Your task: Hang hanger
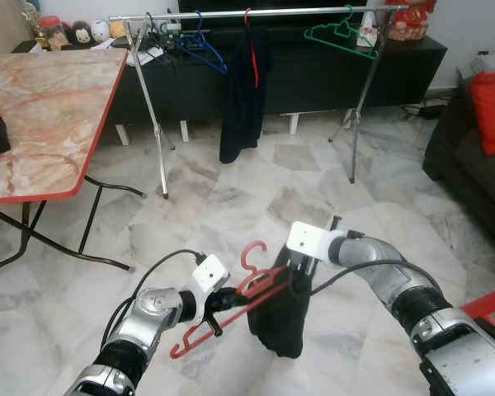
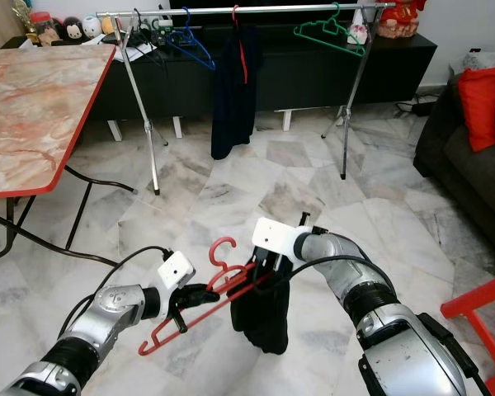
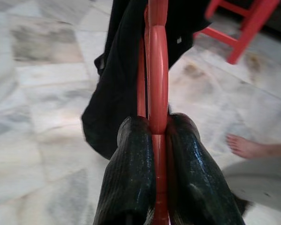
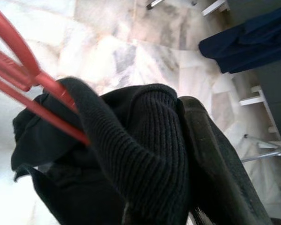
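A red hanger (image 1: 231,301) is held low over the marble floor (image 1: 231,198), in front of the robot. It is pinched between the black fingers (image 3: 131,178) of the left gripper (image 1: 217,304), which are squeezed tight on its thin plastic bar. The hanger is tilted, with its hook end up and its long bar sloping down toward the robot's left. A soft black garment (image 1: 282,309) hangs from it and is clamped by the right gripper (image 1: 307,266). The metal clothes rack (image 1: 256,15) stands well apart, farther back.
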Controlling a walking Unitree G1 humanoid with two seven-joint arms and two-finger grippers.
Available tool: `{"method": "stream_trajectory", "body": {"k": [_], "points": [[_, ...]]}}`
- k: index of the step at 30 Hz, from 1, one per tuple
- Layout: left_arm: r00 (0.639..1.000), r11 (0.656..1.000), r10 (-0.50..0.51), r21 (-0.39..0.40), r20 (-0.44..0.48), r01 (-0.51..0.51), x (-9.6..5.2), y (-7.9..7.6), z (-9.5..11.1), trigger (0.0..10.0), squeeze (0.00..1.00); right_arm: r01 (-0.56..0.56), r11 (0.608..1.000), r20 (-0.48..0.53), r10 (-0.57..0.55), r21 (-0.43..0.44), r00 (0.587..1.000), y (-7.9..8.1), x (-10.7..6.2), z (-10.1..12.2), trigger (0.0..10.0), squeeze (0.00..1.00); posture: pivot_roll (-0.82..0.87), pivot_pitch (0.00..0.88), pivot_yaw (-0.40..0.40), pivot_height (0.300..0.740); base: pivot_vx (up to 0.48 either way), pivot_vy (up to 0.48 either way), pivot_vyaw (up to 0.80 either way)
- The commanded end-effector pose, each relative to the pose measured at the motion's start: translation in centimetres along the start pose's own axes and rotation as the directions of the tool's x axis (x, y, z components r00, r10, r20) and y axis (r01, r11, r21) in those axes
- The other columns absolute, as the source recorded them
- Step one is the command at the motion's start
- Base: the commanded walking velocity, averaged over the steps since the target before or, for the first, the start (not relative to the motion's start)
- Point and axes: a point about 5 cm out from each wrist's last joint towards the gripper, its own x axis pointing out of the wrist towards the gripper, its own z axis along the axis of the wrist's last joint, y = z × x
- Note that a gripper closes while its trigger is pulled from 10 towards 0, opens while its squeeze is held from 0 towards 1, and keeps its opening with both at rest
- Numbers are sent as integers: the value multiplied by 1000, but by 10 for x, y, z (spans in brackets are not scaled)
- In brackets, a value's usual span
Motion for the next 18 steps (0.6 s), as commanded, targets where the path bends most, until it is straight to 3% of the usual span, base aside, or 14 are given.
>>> {"method": "stream_trajectory", "body": {"k": [1, 8, 14, 18], "points": [[999, 999, 51, 13, 16, -51, 2, 4, 4, 10000, 0, 51, 999, 56, -51, 11, 997, -17, -5, 13, 10000, 0, -72, 25, -51, 740, 0, 0, 0], [998, 999, 38, 5, 50, -38, 8, 0, 8, 10000, 0, 42, 999, 121, -41, -4, 992, -20, -10, 26, 10000, 0, -85, 26, -47, 740, 0, 0, 0], [989, 990, 141, 24, 43, -142, 11, 7, 10, 10000, 0, 0, 999, 156, 6, -37, 988, -21, -18, 38, 10000, 0, -88, 25, -46, 740, 0, 0, 0], [982, 983, 182, 18, 49, -183, 11, 10, 12, 10000, 0, -25, 1000, 175, 25, -2, 984, -16, -21, 42, 10000, 0, -88, 25, -46, 740, 0, 0, 0]]}}
